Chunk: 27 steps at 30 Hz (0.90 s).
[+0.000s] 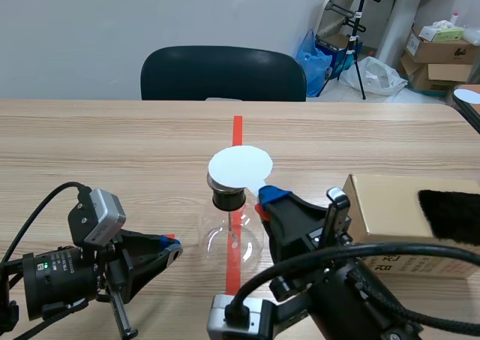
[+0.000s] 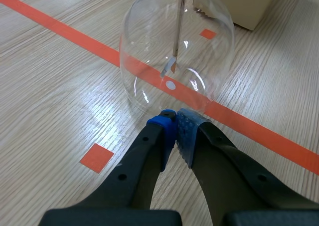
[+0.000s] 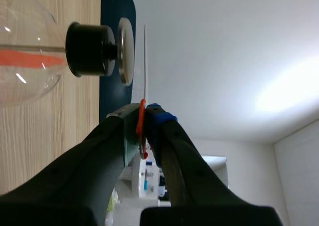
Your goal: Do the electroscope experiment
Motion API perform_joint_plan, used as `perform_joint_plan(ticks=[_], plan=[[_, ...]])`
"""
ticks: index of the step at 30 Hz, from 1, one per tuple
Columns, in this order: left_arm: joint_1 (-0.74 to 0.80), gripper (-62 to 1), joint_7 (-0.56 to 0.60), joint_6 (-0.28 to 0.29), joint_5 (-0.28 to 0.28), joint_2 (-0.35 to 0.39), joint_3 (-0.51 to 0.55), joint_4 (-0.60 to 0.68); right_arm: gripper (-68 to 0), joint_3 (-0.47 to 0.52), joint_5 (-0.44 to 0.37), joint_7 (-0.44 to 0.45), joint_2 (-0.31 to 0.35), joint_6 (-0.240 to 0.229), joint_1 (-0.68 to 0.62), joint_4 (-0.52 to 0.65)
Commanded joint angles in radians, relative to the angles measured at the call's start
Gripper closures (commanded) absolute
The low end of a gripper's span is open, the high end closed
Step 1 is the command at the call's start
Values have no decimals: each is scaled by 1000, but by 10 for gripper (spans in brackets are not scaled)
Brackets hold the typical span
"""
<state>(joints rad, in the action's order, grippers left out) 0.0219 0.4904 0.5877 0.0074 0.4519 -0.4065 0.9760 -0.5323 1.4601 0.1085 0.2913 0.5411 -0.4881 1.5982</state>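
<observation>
Glass electroscope flask (image 1: 231, 239) stands upright mid-tabletop (image 1: 112, 145) on the orange-red tape line (image 1: 238, 130), with a black stopper (image 1: 228, 199) in its neck. In the left wrist view a thin rod (image 2: 178, 21) hangs inside the bulb with a small foil leaf (image 2: 168, 66) at its end. The right tool (image 1: 268, 197) is clenched on the edge of a thin white disc (image 1: 240, 166), an orange-red tab (image 3: 141, 123) pinched between its pads. It holds the disc flat over the flask top. The right wrist view shows the disc just off the metal cap plate (image 3: 126, 51), with a narrow gap and no contact visible. The left tool (image 1: 172, 251) sits low on the tabletop with its blue pads pressed together on nothing, tips just beside the flask base; contact with the glass is unclear. A cardboard box (image 1: 382, 205) lies to the right with black fur (image 1: 450, 214) on top. A dark chair (image 1: 223, 73) stands behind the far edge.
</observation>
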Motion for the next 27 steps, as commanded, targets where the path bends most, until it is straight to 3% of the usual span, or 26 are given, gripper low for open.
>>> perform_joint_plan(ticks=[1,27], plan=[[-6,-31,14,2,-14,-2,3,19,-10,1,1,11,5,10,11,21],[-6,-31,14,2,-14,-2,3,19,-10,1,1,33,5,10,11,21]])
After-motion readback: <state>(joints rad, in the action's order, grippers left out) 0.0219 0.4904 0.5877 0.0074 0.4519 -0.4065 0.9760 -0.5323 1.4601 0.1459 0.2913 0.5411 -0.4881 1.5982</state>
